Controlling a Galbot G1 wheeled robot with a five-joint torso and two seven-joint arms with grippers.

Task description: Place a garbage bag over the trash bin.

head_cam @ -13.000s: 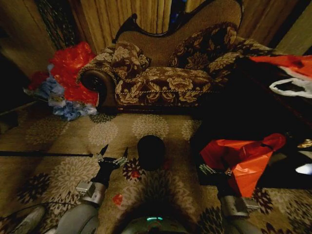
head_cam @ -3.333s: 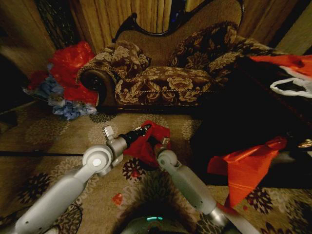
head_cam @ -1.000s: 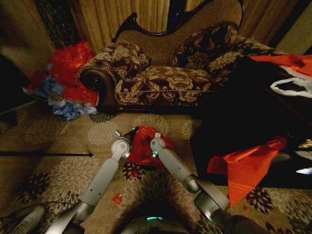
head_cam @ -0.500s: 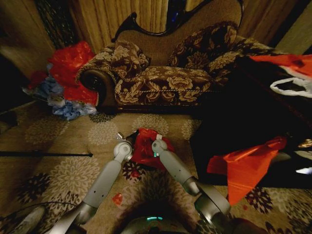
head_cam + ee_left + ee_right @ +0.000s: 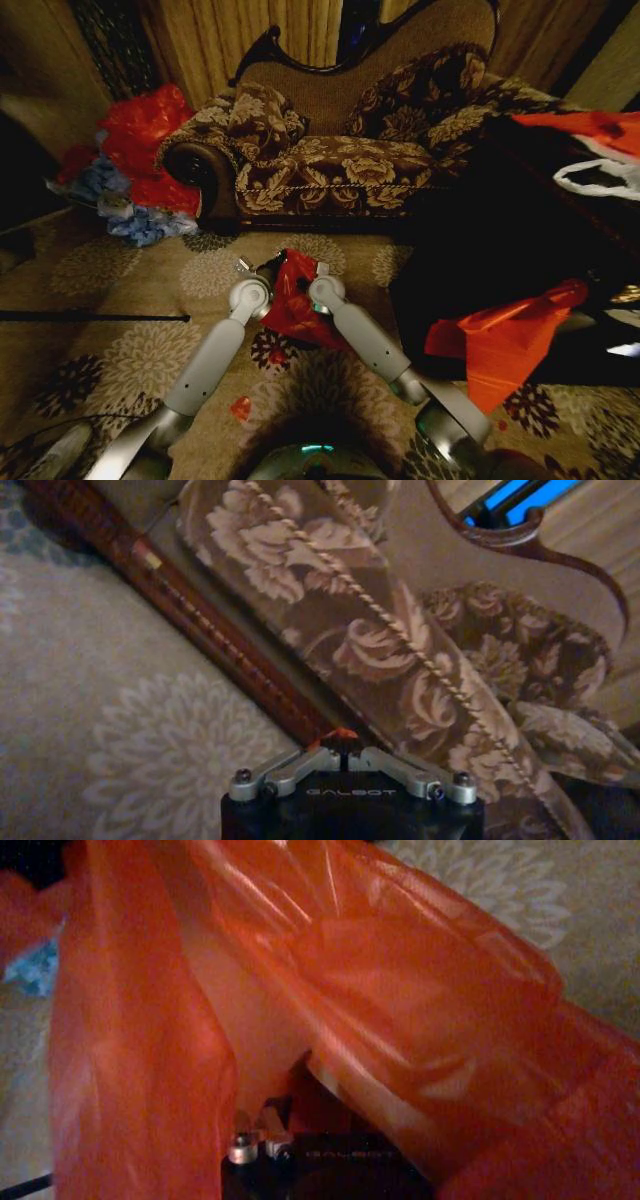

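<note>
1. Lettering reading "GALBOT" shows on the left hand's [image 5: 346, 759] body in the left wrist view; its fingers are pressed together on a sliver of red plastic.
2. Garbage bag [image 5: 293, 300] hangs stretched between both hands above the floral carpet [image 5: 130, 350], in front of the sofa.
3. Right hand [image 5: 318, 284] is wrapped in the bag's red film [image 5: 330, 990]; it is not clenched but partly open.
4. Sofa [image 5: 340, 160] stands beyond, with a heap of red and blue bags [image 5: 135, 165] to its left.
</note>
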